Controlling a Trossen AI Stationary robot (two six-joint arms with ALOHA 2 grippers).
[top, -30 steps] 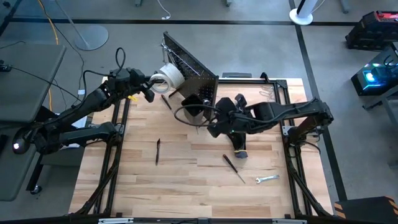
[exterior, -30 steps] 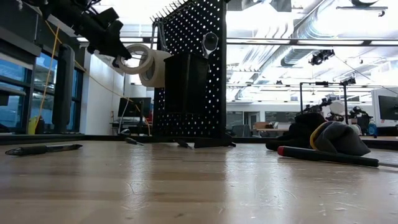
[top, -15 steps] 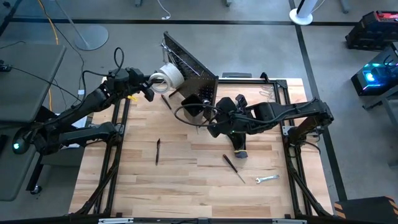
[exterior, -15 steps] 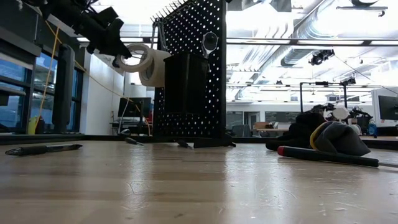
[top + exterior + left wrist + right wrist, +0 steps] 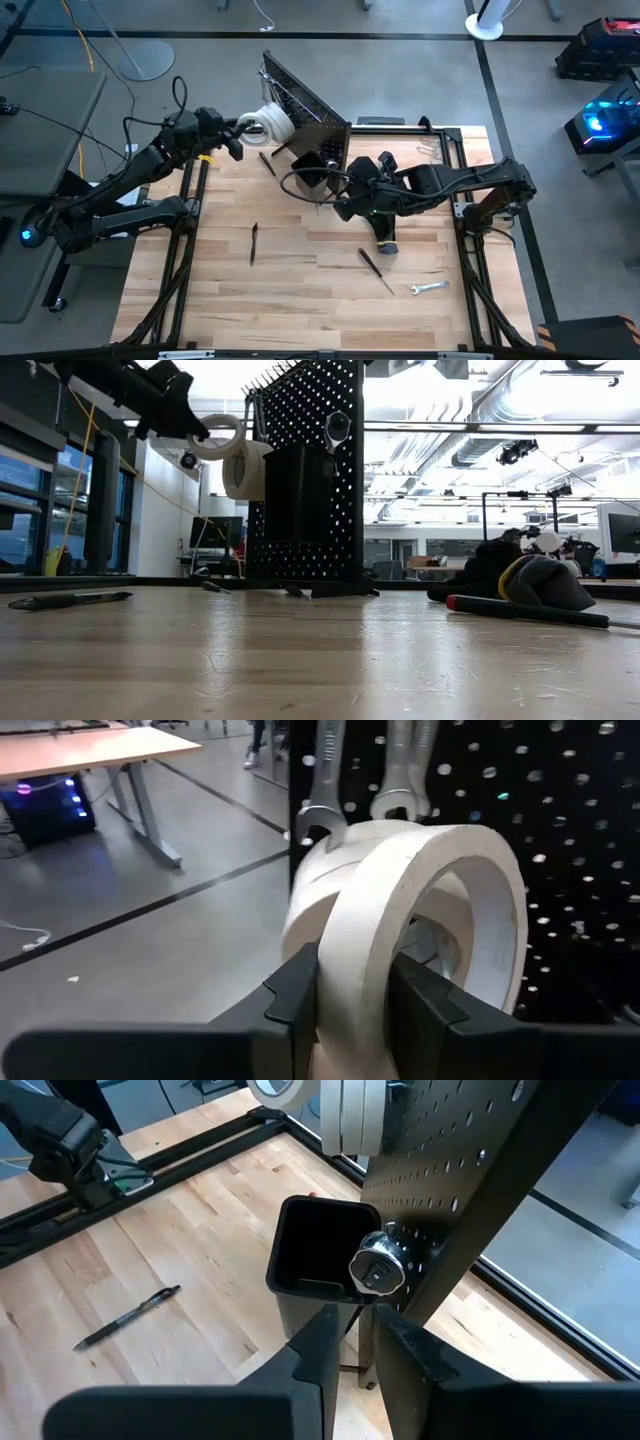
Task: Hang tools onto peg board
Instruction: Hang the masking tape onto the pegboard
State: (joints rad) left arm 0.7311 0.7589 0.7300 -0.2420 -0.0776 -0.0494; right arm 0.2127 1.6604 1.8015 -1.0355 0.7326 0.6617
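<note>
Bright, even overhead light; ceiling glare washes the low view, whose near tabletop (image 5: 320,660) blurs.

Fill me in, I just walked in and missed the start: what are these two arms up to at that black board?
They are hanging tools on the peg board. The left hand is shut on a white tape roll, held up at the board's side next to several rolls already hanging there, with three wrenches above. The right hand hovers just in front of the small black bin on the board. A pen, a screwdriver and a wrench lie on the table, not yet hung.
</note>
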